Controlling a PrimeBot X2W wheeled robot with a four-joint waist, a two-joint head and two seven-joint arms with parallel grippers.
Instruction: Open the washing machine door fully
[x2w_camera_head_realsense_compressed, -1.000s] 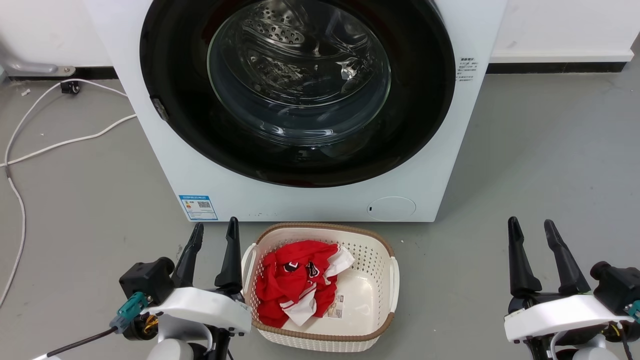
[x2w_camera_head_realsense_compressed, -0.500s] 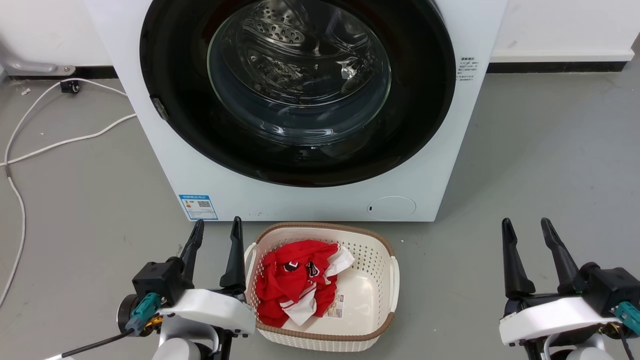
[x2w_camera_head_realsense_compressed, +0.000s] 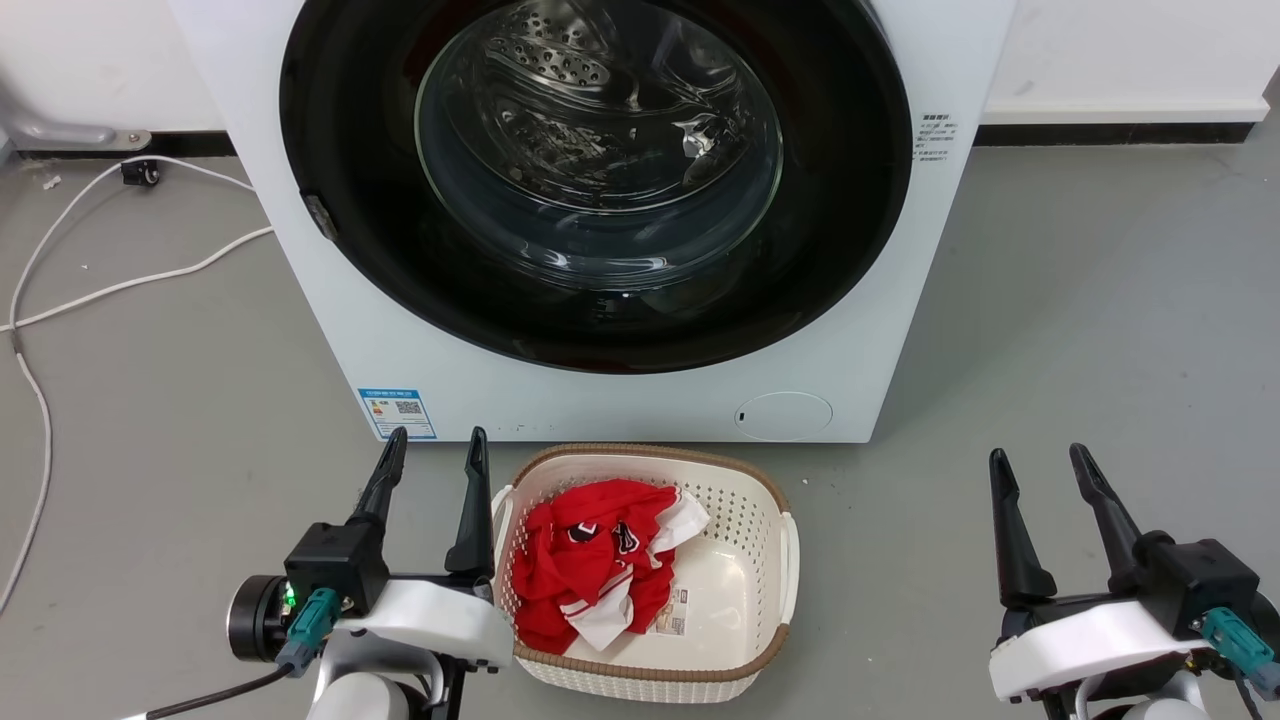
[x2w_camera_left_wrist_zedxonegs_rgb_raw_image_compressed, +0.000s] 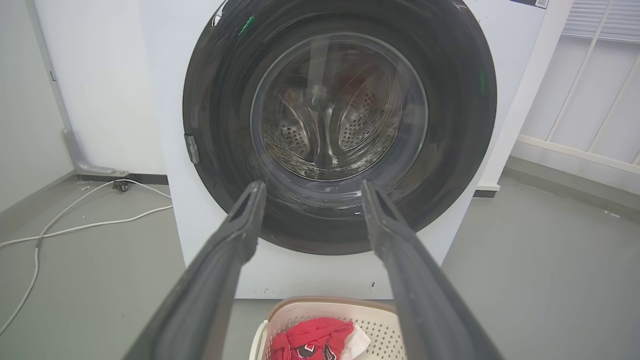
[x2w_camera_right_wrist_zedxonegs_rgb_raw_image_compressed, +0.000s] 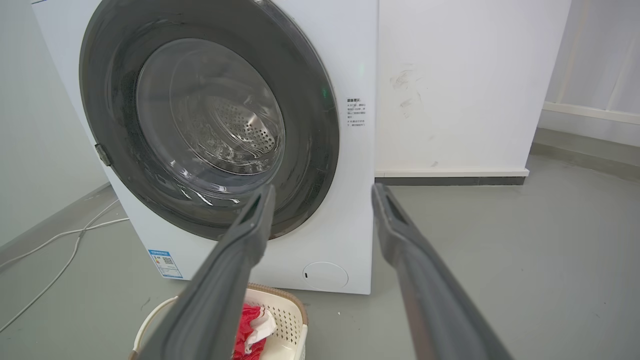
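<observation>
The washing machine door (x2w_camera_head_realsense_compressed: 350, 200) is a wide glossy black ring with a bulging glass window (x2w_camera_head_realsense_compressed: 600, 150), and it lies flat against the white machine, closed. A small grey latch tab (x2w_camera_head_realsense_compressed: 320, 217) sits on its left rim. My left gripper (x2w_camera_head_realsense_compressed: 437, 445) is open low on the floor in front of the machine's lower left corner, well short of the door. My right gripper (x2w_camera_head_realsense_compressed: 1040, 460) is open too, off to the machine's right. The left wrist view faces the door (x2w_camera_left_wrist_zedxonegs_rgb_raw_image_compressed: 220, 100) through the open left gripper (x2w_camera_left_wrist_zedxonegs_rgb_raw_image_compressed: 312, 187). In the right wrist view the door (x2w_camera_right_wrist_zedxonegs_rgb_raw_image_compressed: 110, 100) is seen from the right, past the open right gripper (x2w_camera_right_wrist_zedxonegs_rgb_raw_image_compressed: 324, 191).
A white plastic basket (x2w_camera_head_realsense_compressed: 770, 500) holding a red and white garment (x2w_camera_head_realsense_compressed: 590, 560) stands on the grey floor just before the machine, beside my left gripper. White cables (x2w_camera_head_realsense_compressed: 100, 290) trail over the floor at the left. A white wall runs behind.
The left gripper has shifted a little right and its wrist has turned. The right gripper has slid slightly left and down the view. The door has not moved.
</observation>
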